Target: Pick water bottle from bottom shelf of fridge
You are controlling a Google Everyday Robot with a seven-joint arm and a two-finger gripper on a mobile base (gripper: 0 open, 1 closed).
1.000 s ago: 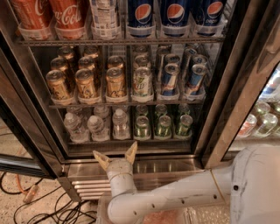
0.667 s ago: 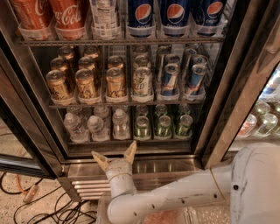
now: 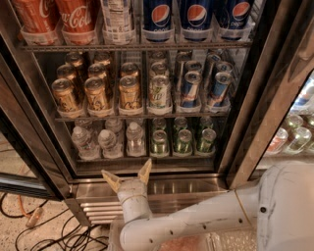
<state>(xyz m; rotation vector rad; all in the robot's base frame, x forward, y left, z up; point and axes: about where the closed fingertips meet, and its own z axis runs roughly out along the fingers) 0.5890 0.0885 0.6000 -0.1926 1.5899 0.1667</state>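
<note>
The water bottle, clear with a white cap, stands upright on the left half of the bottom shelf of the fridge, as the right-hand one of three in the front row. The other water bottles stand just beside it to the left, with more behind them in the same lanes. Right of the water bottle, close by on the same shelf, stand the green cans, three across at the front and more behind.

The hand is below and in front of the shelf's front rail, before the steel sill at the foot of the opening. Its two tan fingers point up toward the bottles and are spread in a wide V with nothing between them; they touch no bottle. The white arm runs from the hand down and to the right, passing in front of the ribbed base grille.

One shelf up stand gold cans on the left, a pale green can in the middle and blue-and-silver cans on the right. On the top shelf in view are red cola cans, a whitish labelled can and blue Pepsi cans. To the right, behind glass, the neighbouring cooler holds green and red cans. Black cables lie on the speckled floor at lower left
</note>
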